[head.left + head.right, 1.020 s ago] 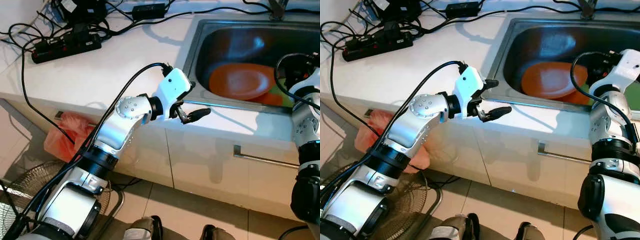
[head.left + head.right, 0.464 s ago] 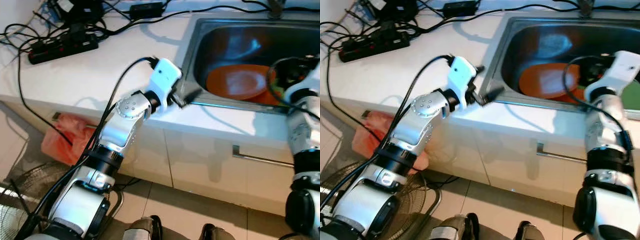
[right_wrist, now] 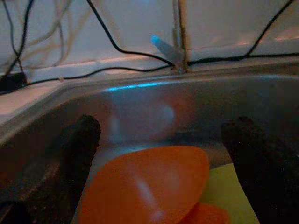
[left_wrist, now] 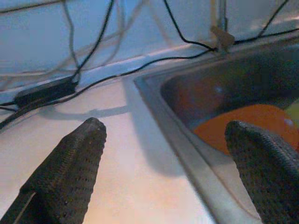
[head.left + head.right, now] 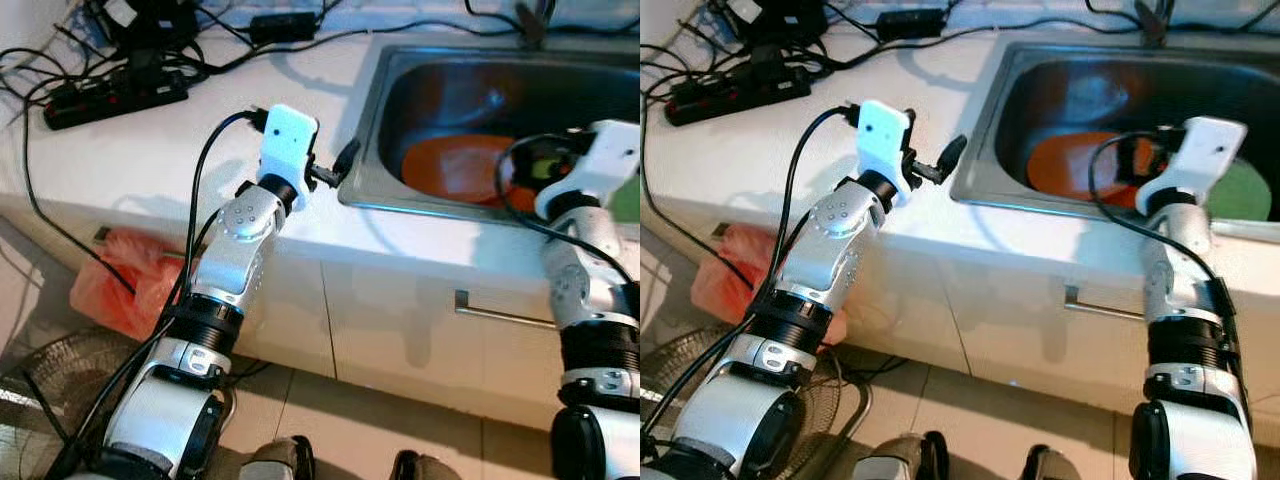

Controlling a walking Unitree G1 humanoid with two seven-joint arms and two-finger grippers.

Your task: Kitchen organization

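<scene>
Left gripper (image 5: 335, 170) risen toward sink (image 5: 372, 140), orange plate (image 5: 455, 168) partly hidden — right arm

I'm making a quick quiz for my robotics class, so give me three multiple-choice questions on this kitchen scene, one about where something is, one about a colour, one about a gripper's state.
1. Where does the power strip lie?
A. in the sink
B. on the counter
C. on the floor

2. What colour is the top plate in the sink?
A. orange
B. blue
C. white

3. How are the left gripper's fingers?
A. shut on a plate
B. shut on nothing
C. open

Answers:
1 B: it sits on the counter to the robot's left of the sink.
2 A: both eye views show it orange.
3 C: the left wrist view shows the two fingers wide apart with nothing between them.
</scene>
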